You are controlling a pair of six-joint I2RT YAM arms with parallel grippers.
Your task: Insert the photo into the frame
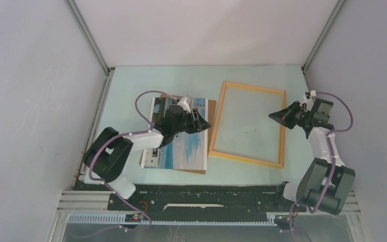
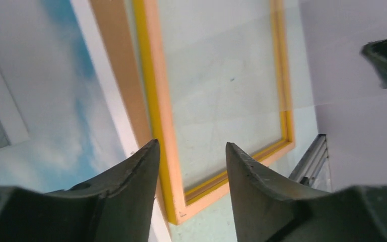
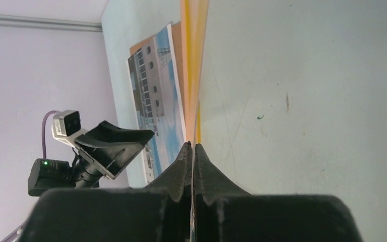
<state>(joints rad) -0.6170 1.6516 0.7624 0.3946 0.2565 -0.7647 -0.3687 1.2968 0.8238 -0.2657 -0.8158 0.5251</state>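
Photo (image 1: pixel 186 148): lies flat, face up, on the brown board (image 2: pixel 118 70), left of centre on the table (image 1: pixel 181 80). It is outside the frame (image 1: pixel 247 123), with a strip of board showing along its right edge.

Frame: lies flat just to the right of the board, long sides running away from the arms. Its left rail is just beside the board's edge; contact there cannot be confirmed. Only the table shows through the pane.

Left gripper (image 1: pixel 204 121): over the photo's right edge, tips towards the frame. Jaws part-way apart, nothing between them.

Right gripper (image 1: pixel 274 116): over the right part of the frame, pointing left. Fingers pressed together – a thin clear sheet held between them.
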